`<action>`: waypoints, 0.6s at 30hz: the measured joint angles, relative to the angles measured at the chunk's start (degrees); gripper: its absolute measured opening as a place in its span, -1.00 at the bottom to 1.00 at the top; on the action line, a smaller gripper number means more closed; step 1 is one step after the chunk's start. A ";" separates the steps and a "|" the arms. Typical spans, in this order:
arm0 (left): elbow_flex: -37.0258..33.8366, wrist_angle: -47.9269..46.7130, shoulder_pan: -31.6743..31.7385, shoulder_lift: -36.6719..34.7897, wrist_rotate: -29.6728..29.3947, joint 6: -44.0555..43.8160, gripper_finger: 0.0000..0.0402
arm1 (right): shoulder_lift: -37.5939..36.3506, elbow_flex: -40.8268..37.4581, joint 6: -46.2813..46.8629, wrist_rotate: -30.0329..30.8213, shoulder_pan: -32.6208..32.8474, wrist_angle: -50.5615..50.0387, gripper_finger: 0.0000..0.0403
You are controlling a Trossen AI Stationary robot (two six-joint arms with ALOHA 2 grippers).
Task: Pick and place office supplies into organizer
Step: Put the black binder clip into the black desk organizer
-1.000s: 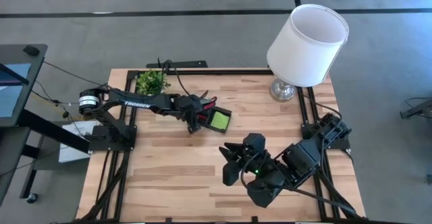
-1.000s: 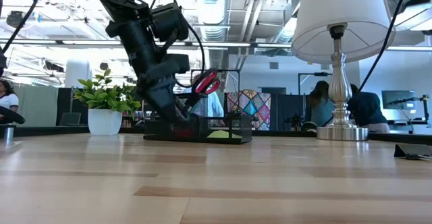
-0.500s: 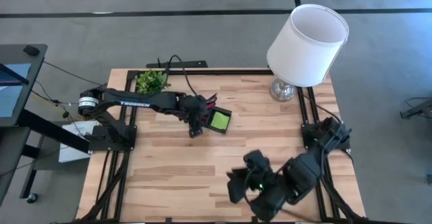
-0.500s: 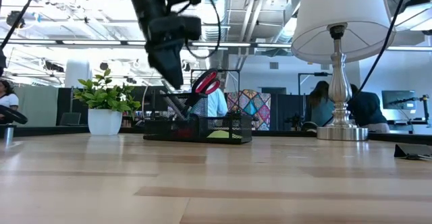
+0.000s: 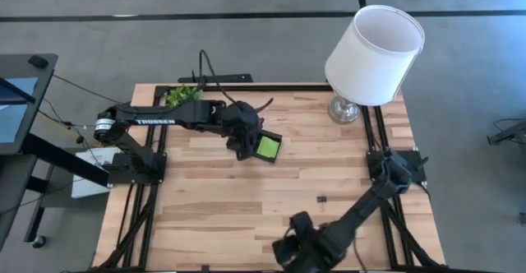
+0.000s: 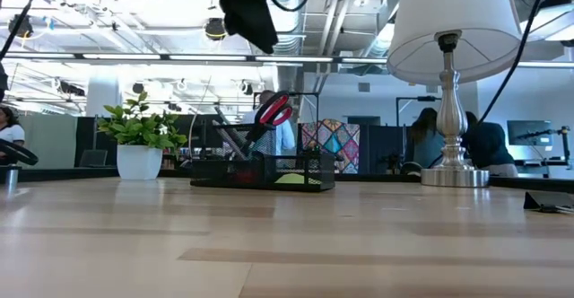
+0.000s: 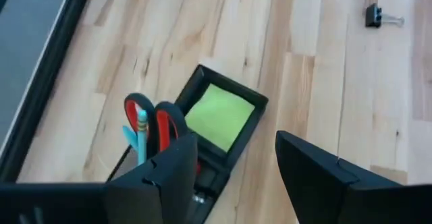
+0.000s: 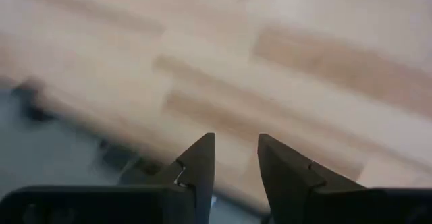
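The black organizer (image 5: 267, 147) stands on the far-left part of the table with the lime-green sticky-note pad (image 7: 217, 115) in its low section. Red-handled scissors (image 7: 156, 119) and a teal pen with a pencil (image 7: 140, 127) stand in its taller compartment (image 6: 235, 167). My left gripper (image 7: 236, 170) hangs open above the organizer, touching nothing; the low view shows it high up (image 6: 251, 11). One small black clip (image 5: 321, 198) lies loose on the wood, also seen in the left wrist view (image 7: 373, 15). My right gripper (image 5: 289, 252) is open over the table's near edge, holding nothing.
A white-shaded lamp (image 5: 374, 55) stands at the far right corner and a small potted plant (image 5: 182, 97) at the far left. Bare wood (image 5: 230, 207) lies between the organizer and the near edge. People sit in the room beyond the table (image 6: 448, 141).
My left gripper has risen straight up out of the organizer and now hangs well above it. My right arm has drawn back toward the table's near edge, and a black clip now shows on the wood where that arm was.
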 joint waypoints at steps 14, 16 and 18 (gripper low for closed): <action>0.76 -9.87 0.00 0.00 0.04 1.11 -0.02 | -3.71 1.14 16.04 2.26 -0.87 -18.26 -0.46; 0.73 -10.79 0.00 -0.20 0.15 1.13 -0.02 | -6.00 -0.32 15.96 2.29 0.41 -17.97 -0.46; 0.72 -10.75 0.00 -0.54 0.64 1.12 -0.02 | -9.66 -3.49 16.87 1.94 1.69 -18.38 -0.46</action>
